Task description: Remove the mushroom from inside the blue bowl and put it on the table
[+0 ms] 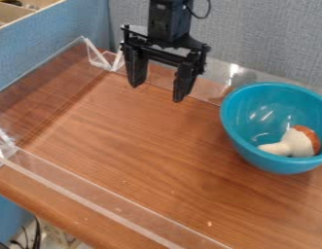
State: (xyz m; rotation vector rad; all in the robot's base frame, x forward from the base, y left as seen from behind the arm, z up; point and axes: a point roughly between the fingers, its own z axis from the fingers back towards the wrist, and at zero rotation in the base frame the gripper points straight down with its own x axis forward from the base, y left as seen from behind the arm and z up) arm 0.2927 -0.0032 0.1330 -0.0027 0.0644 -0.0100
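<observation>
The blue bowl (pixel 275 126) stands on the table (pixel 137 136) at the right. Inside it the mushroom (pixel 293 143) lies on its side, cream stem pointing left and reddish-brown cap toward the bowl's right wall. My gripper (pixel 161 82) hangs at the back middle of the table, pointing down, well left of the bowl. It is open, its black fingers (pixel 136 68) spread wide with nothing between them.
Low clear acrylic walls (pixel 47 83) edge the tabletop on the left, back and front. A blue partition (pixel 53 44) rises behind the left wall. Bare wood lies left of and in front of the bowl.
</observation>
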